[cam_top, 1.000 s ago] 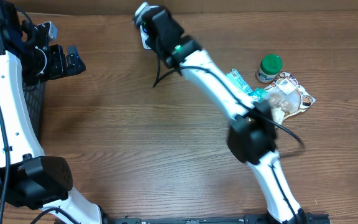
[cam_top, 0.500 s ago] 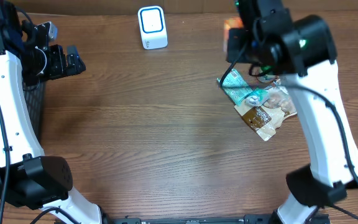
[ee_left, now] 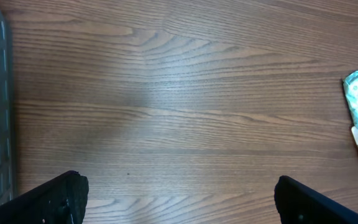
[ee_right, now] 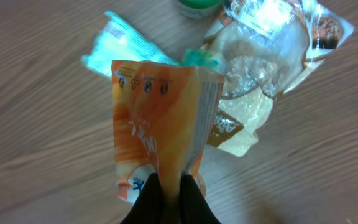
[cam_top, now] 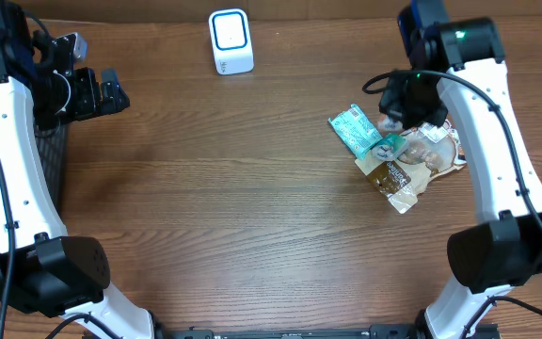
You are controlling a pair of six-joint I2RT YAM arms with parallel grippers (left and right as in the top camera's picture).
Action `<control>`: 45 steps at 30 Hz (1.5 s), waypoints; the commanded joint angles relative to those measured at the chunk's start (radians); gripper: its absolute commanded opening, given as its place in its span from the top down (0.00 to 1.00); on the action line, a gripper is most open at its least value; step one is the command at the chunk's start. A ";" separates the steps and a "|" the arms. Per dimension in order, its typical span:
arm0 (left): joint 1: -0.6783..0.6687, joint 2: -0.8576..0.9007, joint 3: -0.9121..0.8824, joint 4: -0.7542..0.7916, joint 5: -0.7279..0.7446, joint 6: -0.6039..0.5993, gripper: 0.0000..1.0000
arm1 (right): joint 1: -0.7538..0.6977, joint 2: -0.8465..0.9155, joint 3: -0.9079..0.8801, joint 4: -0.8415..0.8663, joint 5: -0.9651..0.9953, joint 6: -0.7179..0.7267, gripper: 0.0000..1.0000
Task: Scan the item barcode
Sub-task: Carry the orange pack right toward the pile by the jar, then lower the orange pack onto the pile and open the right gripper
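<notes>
Print shows on the orange pouch (ee_right: 157, 130) and the teal packet (ee_right: 120, 43), none of it legible.

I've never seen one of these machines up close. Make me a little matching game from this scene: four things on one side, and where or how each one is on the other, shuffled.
Things:
1. white scanner
2. orange packet
3. teal packet
4. left gripper

Place or state:
A. pinched in the shut right gripper
B. lying on the table next to the clear snack bag
C. at the far edge of the table
D. open, holding nothing

Right pairs: 1-C, 2-A, 3-B, 4-D.
</notes>
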 commanded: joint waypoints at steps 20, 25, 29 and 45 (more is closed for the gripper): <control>0.003 -0.002 0.009 0.002 0.002 0.016 0.00 | -0.167 -0.006 -0.414 0.291 -0.013 0.037 0.95; 0.003 -0.002 0.009 0.002 0.002 0.016 0.00 | -0.167 -0.006 -0.448 0.295 -0.012 0.034 0.70; 0.003 -0.002 0.009 0.002 0.002 0.016 0.01 | -0.167 -0.006 -0.449 0.284 -0.021 0.000 0.44; 0.003 -0.002 0.009 0.002 0.002 0.016 0.00 | -0.083 -0.232 -0.370 0.199 -0.090 -0.136 0.36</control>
